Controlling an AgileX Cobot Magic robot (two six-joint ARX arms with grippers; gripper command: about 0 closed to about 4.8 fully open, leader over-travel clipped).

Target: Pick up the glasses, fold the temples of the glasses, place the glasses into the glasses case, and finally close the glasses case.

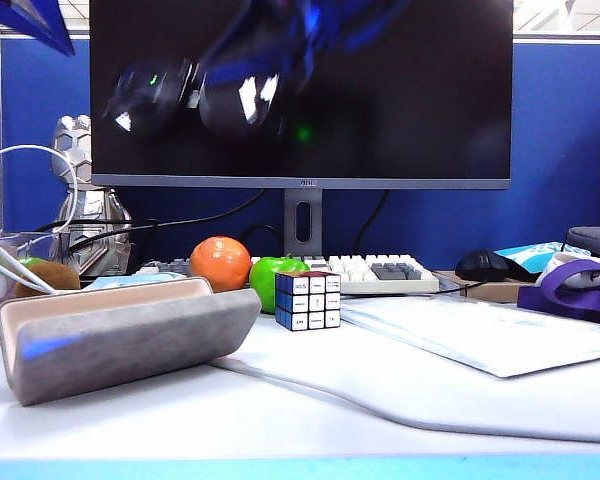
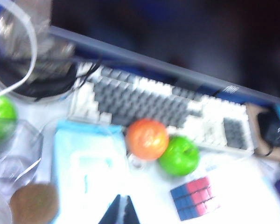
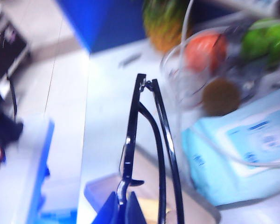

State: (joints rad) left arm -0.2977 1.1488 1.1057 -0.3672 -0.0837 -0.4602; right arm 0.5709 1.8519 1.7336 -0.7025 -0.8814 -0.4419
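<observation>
Glasses [image 3: 147,154]: black frame held edge-on in the right gripper [image 3: 121,205], seen in the right wrist view. The blue fingertips [image 3: 107,210] are pinched nearly together on the frame's rim near the nose bridge. The temples [image 3: 168,154] lie folded against the frame, running almost parallel with it. Glasses are in the air, clear of the table, over the open glasses case [image 3: 144,196], whose pale lining and rim show just beneath the gripper. Contact between glasses and case: cannot tell from this angle.

Same view, beyond the glasses: light-blue tissue pack [image 3: 238,154] beside the case, and a clear bowl [image 3: 177,70] holding an orange fruit [image 3: 203,49], a brown kiwi [image 3: 220,95] and green fruit [image 3: 266,39]. All blurred.

Left gripper [image 2: 121,210]: only the dark blue fingertips [image 2: 113,212] show at the frame edge in the left wrist view, close together with a thin slit between them; nothing seen between them. It hangs above the table over the tissue pack [image 2: 88,163]. Picture is motion-blurred. Below it: orange [image 2: 147,138], green apple [image 2: 178,155], Rubik's cube [image 2: 193,198], keyboard [image 2: 168,109], kiwi [image 2: 33,203].

Exterior view: glasses case [image 1: 130,335] stands open on the white table [image 1: 330,400] at the left, grey felt shell toward the camera, beige rim up. Orange [image 1: 220,262], green apple [image 1: 275,280] and Rubik's cube [image 1: 307,300] sit in a row behind and right of it. The left gripper's blue fingertip shows at the top-left corner; the right arm and gripper are dark blurred shapes in front of the monitor [image 1: 300,90].
</observation>
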